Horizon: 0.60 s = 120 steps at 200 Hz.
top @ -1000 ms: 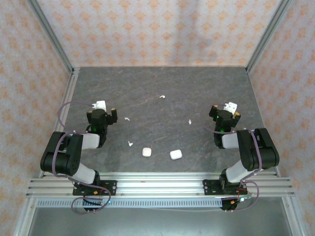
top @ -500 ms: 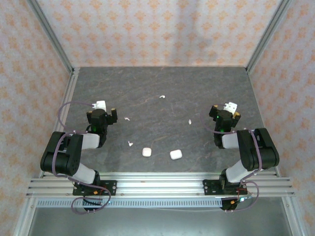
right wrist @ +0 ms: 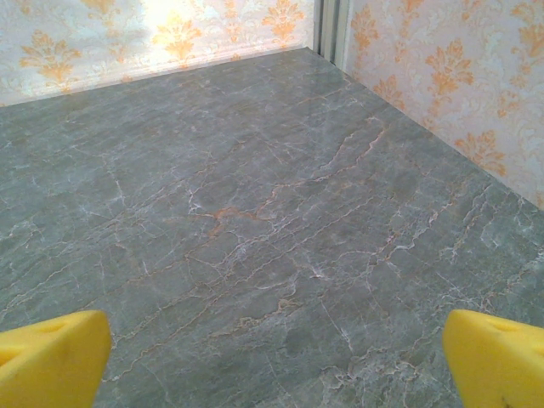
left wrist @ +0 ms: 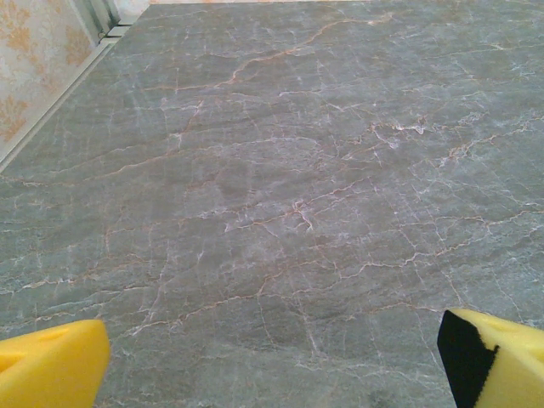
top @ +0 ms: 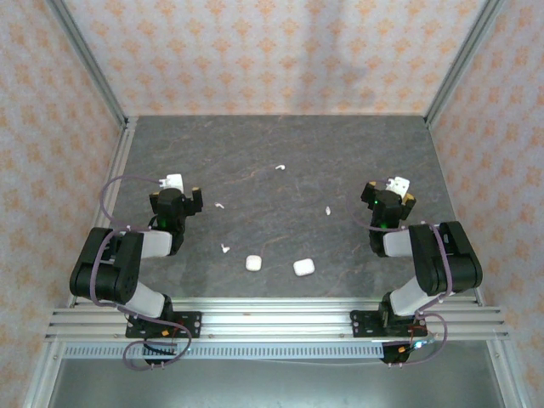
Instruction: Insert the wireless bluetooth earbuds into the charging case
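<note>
Several tiny white earbuds lie scattered on the dark marbled table: one far at centre (top: pixel 279 167), one left of centre (top: pixel 220 206), one right of centre (top: pixel 328 210), one nearer the front (top: pixel 224 249). Two small white charging cases (top: pixel 252 263) (top: pixel 303 268) sit shut near the front edge. My left gripper (top: pixel 177 197) (left wrist: pixel 272 361) rests at the left, open, with bare table between its yellow fingertips (left wrist: pixel 51 364). At the right, my right gripper (top: pixel 391 197) (right wrist: pixel 274 357) stands open too, nothing between its yellow pads (right wrist: pixel 497 361).
Patterned walls with metal corner posts (top: pixel 92 72) enclose the table on three sides. An aluminium rail (top: pixel 272 321) carrying both arm bases runs along the near edge. The right wall (right wrist: pixel 459 76) stands close to my right gripper.
</note>
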Motion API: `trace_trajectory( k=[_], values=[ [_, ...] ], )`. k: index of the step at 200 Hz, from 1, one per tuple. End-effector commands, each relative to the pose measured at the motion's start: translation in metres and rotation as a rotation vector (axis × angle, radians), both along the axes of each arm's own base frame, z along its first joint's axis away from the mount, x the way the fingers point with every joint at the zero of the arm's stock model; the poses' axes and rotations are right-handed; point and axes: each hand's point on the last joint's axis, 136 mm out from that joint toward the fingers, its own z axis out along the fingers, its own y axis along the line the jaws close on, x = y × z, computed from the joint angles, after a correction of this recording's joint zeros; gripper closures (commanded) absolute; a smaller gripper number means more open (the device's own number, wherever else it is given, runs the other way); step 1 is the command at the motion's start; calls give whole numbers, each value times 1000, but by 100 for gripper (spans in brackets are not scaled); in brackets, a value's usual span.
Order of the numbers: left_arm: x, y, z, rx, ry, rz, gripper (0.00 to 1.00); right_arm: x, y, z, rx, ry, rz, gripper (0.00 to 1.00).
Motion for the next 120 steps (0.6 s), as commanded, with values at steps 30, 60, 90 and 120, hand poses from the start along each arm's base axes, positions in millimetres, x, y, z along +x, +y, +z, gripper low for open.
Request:
trace_trajectory(
  k=[30, 60, 90, 120],
  values=[
    [2, 12, 29, 5, -52, 79, 0, -2, -5, 5, 12, -37, -20, 1],
    [-6, 21, 57, 5, -57, 142, 0, -7, -1, 16, 10, -59, 5, 0],
    [-17, 25, 88, -40, -75, 187, 0, -12, -2, 36, 30, -3, -10, 2],
    [-37, 24, 111, -98, 2, 211, 0, -25, -3, 51, 108, 124, -58, 8]
  ],
)
